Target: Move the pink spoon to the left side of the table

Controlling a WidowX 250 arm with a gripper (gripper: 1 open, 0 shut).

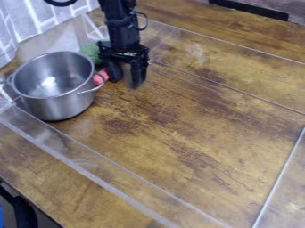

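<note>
My gripper hangs low over the table, just right of the steel pot. Its jaws are spread apart and I see nothing held between them. A small bit of the pink spoon shows as a red patch on the table, between the pot's rim and my left finger. The rest of the spoon is hidden by the finger. I cannot tell whether the finger touches it.
A green knobbly scrubber lies behind the gripper, partly hidden by the arm. Clear plastic strips cross the tabletop. A white cloth lies at the back left. The table's front edge runs along the bottom left.
</note>
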